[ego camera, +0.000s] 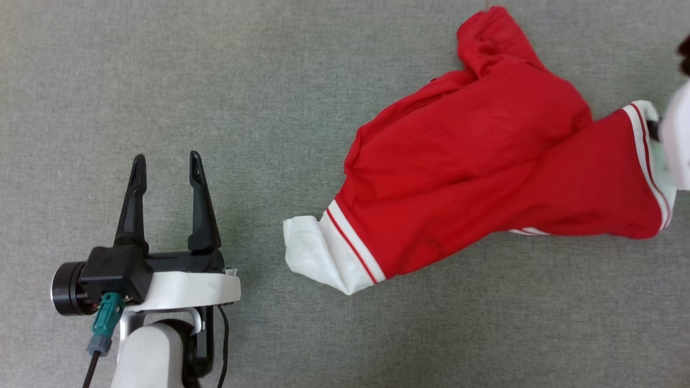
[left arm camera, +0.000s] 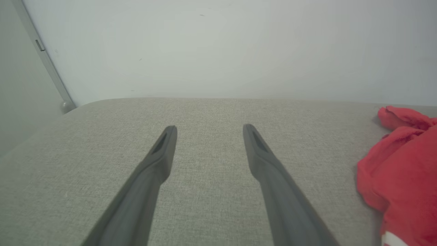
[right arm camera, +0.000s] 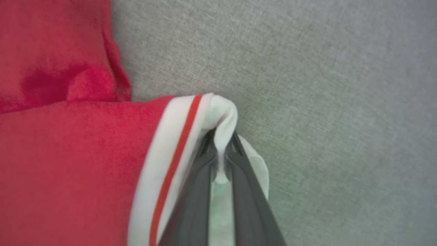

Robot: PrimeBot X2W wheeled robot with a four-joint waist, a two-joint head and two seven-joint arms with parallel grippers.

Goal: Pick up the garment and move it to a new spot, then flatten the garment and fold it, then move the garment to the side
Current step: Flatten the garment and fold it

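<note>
I judge this to be the first step, the pick-up and move. My right tool point(right arm camera: 221, 141) is pressed together on a fold of white sleeve point(right arm camera: 220, 112) at the right end of the garment point(ego camera: 474, 178), pinching the cloth between its fingers. The garment lies bunched on the grey surface point(ego camera: 161, 64), right of centre. Its red body is rumpled and its other sleeve point(ego camera: 312, 253) points to the near left (I cannot see any printed front, so it may be face down or folded in). Most of it seems to rest on the surface rather than hang.

My left tool point(ego camera: 167, 156) hovers at the near left with its fingers spread wide, holding nothing, well apart from the garment.

The next move, as I see it, calls for opening my right tool to let go of the pinched sleeve. A grip on one sleeve alone would likely let the body trail and twist, so the left tool may be wanted on the other sleeve before flattening.

A pale wall point(left arm camera: 218, 48) stands beyond the far edge of the surface. Nothing I can see stands between the left tool and that near sleeve.
</note>
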